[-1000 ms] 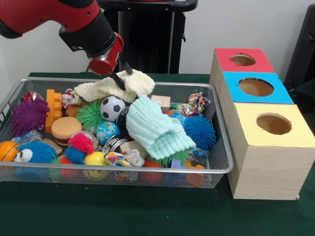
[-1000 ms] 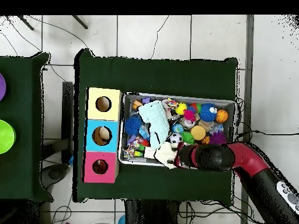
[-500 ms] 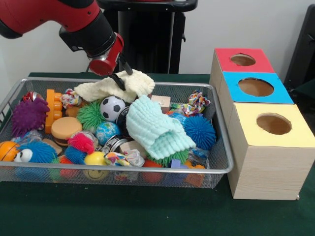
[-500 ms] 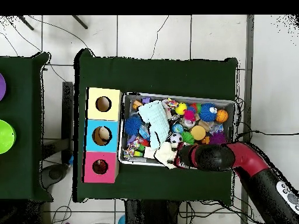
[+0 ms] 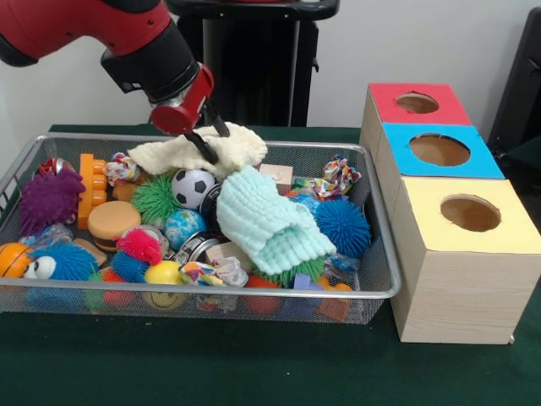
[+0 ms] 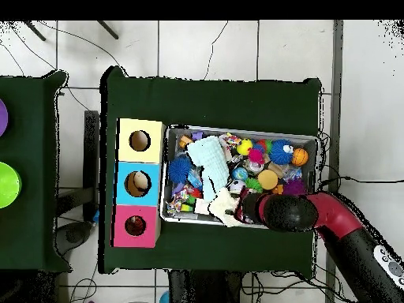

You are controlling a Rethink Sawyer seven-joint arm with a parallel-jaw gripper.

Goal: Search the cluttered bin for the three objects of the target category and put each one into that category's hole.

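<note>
The silver wire-mesh bin is full of toys; it shows in the overhead view too. No plush tiger or bear shows in either view. My gripper is at the bin's far edge, open at a cream-yellow cloth that lies on the toys. The gripper and cloth also show from overhead. The red-panelled hole tops the far end of the wooden box, right of the bin, and also shows from overhead.
A mint knitted cloth lies over the bin's middle. Around it are a soccer ball, spiky rubber balls, a purple spiky ball, rope toys and an orange block. Blue and yellow holes follow the red one.
My gripper has shifted slightly with the cream cloth, which now lies a little lower and further along the bin's far edge. Nothing else moved.
</note>
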